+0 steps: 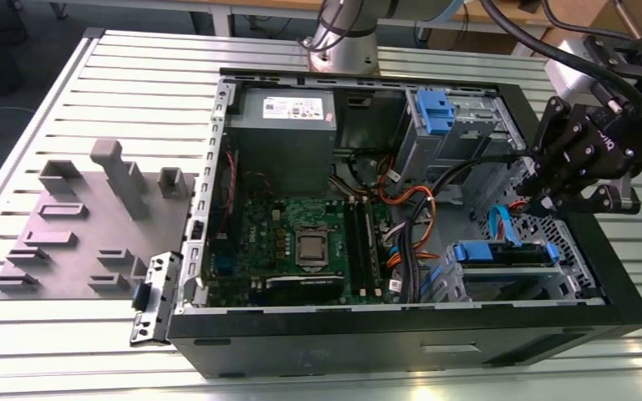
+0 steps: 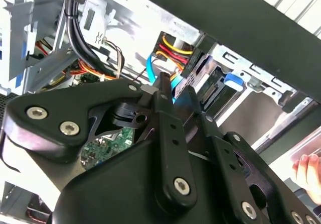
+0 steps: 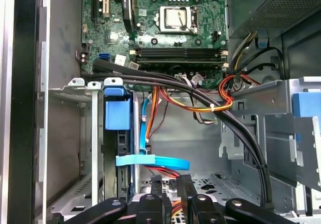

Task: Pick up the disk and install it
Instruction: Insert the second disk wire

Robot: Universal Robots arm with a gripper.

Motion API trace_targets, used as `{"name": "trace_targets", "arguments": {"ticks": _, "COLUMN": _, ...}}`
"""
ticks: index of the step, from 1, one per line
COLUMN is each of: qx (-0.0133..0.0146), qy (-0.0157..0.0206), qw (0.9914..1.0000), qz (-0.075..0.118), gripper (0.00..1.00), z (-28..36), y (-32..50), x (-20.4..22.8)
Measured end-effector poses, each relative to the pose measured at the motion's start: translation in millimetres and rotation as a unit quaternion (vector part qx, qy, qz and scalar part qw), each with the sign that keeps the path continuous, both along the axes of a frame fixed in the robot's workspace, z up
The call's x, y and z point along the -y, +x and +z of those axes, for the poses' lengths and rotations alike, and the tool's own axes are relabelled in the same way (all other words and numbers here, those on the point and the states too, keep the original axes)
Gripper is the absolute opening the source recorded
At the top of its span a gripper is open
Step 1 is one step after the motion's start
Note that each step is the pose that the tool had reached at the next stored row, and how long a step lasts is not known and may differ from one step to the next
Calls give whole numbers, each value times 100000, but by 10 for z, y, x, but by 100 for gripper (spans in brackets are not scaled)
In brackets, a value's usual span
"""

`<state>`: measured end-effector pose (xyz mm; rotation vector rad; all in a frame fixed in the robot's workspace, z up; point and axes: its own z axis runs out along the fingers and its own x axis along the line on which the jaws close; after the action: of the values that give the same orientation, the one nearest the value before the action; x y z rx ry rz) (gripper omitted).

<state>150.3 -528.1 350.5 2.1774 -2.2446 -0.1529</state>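
Note:
The disk (image 1: 504,254) lies in the drive cage at the near corner of the open computer case (image 1: 410,334), on the exterior view's right. Its blue carrier tab (image 3: 118,108) shows in the first wrist view, and the same tab (image 2: 233,79) sticks out of the cage in the second wrist view. My gripper (image 1: 543,203) hangs above the case's right side, a little above and beyond the disk, apart from it. The black fingers (image 3: 156,186) stand close together with nothing between them. In both wrist views the gripper (image 2: 176,91) points toward the cage and its cables.
A motherboard (image 1: 298,242) and grey power supply (image 1: 285,125) sit in the case, and black, orange and blue cables (image 1: 410,217) cross its middle. A second blue bracket (image 1: 436,113) is in the upper cage. A grey fixture plate (image 1: 76,225) lies left. A hand (image 2: 307,170) shows outside the case.

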Motion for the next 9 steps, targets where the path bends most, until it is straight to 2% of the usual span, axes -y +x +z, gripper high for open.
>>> {"name": "trace_targets", "arguments": {"ticks": 9, "qx": -2, "qy": -460, "qw": 99999, "qz": -1, "gripper": 29, "z": -29, "y": 64, "x": 0}}
